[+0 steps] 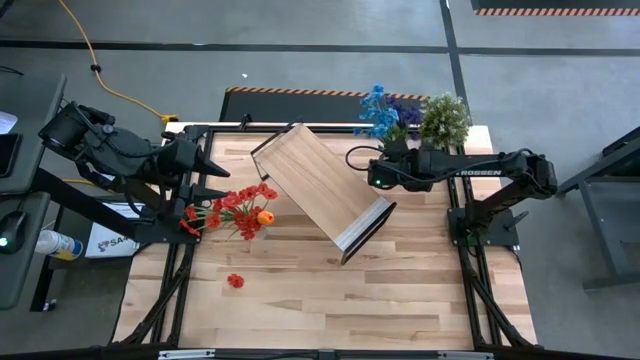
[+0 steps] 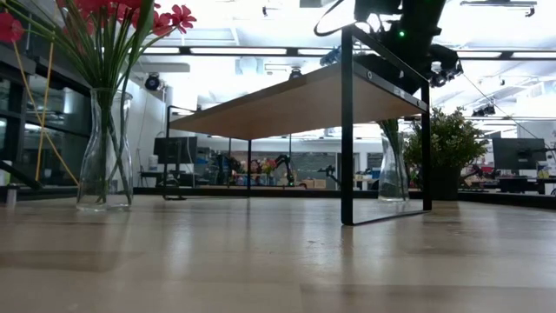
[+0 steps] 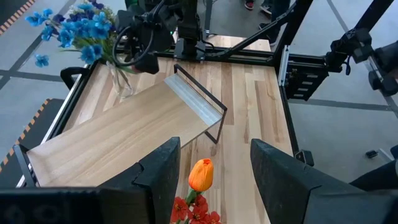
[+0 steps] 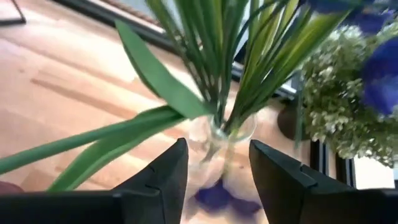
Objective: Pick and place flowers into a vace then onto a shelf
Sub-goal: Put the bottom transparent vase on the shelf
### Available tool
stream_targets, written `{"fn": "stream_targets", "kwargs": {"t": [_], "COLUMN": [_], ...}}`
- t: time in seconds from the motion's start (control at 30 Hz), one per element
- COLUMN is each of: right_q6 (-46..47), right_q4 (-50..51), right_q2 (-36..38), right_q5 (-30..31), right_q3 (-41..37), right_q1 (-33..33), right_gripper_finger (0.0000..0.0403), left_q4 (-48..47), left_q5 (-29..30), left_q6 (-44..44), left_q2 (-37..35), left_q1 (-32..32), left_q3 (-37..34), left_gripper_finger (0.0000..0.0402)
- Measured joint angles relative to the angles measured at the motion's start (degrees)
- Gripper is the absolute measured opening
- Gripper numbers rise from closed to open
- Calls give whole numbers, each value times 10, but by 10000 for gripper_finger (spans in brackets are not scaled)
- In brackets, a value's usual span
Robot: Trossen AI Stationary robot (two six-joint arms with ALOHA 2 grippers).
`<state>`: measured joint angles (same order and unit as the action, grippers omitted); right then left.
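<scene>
Light-wood planks make up the counter (image 1: 400, 300), and on it, toward the far edge and near the middle, stands the shelf (image 1: 315, 180): a large rectangular light-wood board on a black metal frame, set askew, with a white strip at the short end that faces the near right.

Near the left edge a clear glass vase (image 2: 105, 148) holds red flowers (image 1: 235, 208) and one orange tulip-like bloom (image 1: 265, 217) on long green stems. A single red bloom (image 1: 235, 281) lies loose on the counter nearer the front edge.

At the far right corner, beyond the shelf, a second clear glass vase (image 4: 219, 140) holds blue and purple flowers (image 1: 384, 112) with long green leaves. Just beside it stands a bushy pale-green potted plant (image 1: 444, 118).

The left gripper (image 3: 214, 168) hangs over the red bunch at the left edge, its jaws apart with the orange bloom showing between them; nothing is held. The right gripper (image 4: 217, 168) reaches toward the far right corner and sits just by the blue-flower vase, its jaws apart above the vase's rim.
</scene>
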<state>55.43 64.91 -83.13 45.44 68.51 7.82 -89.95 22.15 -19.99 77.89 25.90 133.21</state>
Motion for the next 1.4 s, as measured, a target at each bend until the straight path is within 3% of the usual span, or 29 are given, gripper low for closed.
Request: {"fn": "stream_targets", "kwargs": {"t": [0.27,0.83,1.4], "right_q6": [-2,31,31], "right_q4": [18,56,65], "right_q2": [0,8,74], "right_q5": [-45,-34,-39], "right_q3": [0,0,0], "right_q1": [-2,-42,-42], "right_gripper_finger": [162,166,182], "left_q4": [0,0,0], "left_q5": [0,14,15], "left_q6": [0,0,2], "left_q2": [0,0,0], "left_q1": [0,0,0], "left_q3": [0,0,0], "left_gripper_finger": [230,230,230]}}
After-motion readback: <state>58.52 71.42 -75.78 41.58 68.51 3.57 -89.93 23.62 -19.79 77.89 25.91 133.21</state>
